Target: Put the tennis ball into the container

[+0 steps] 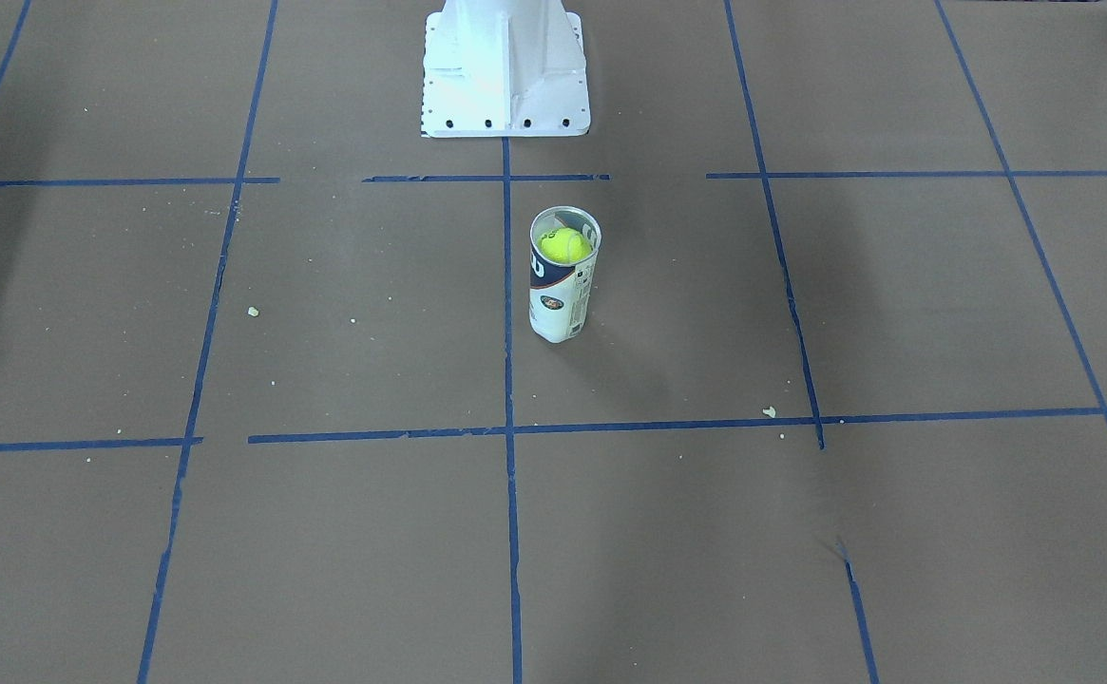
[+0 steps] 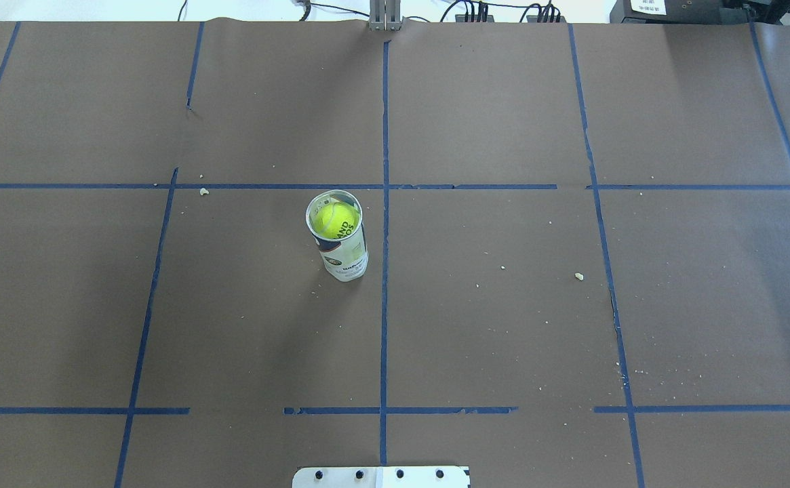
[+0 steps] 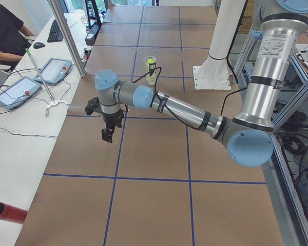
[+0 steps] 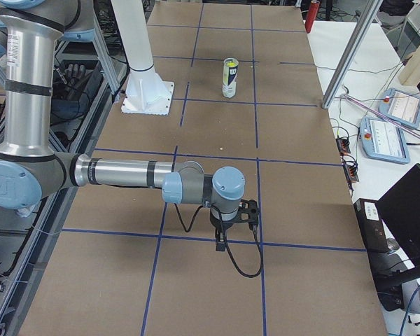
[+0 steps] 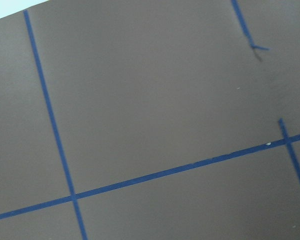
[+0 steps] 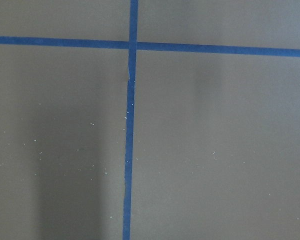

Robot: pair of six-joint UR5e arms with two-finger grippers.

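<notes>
Standing upright near the middle of the counter [image 2: 503,305]: one container [image 1: 561,306], a clear tube with a silvery rim and a white and dark navy printed label, its mouth open. It is just beside the central blue tape line [image 2: 384,325], on the robot's left of it. It is out in front of the white pedestal [image 1: 505,76] and apart from it.

Tennis ball [image 2: 336,220]: one, bright yellow-green. It is inside the container, sitting high near the rim, and shows through the open mouth and the clear upper wall.

Left gripper [image 3: 107,136]: shown in the left side view only. It hangs with its fingers pointing down above the counter, towards the table's left end and well apart from the container. It is wide open. Its wrist camera shows brown surface, crossing tape lines and a white strip in the top left corner.

Right gripper [image 4: 221,243]: shown in the right side view only. It points down above the counter, towards the table's right end and well apart from the container, with a black cable [image 4: 246,269] looping below it. It is wide open. Its wrist camera shows brown surface, one tape crossing and fine specks.

Sundries: pale crumbs [image 2: 578,276] scattered over the brown surface.
</notes>
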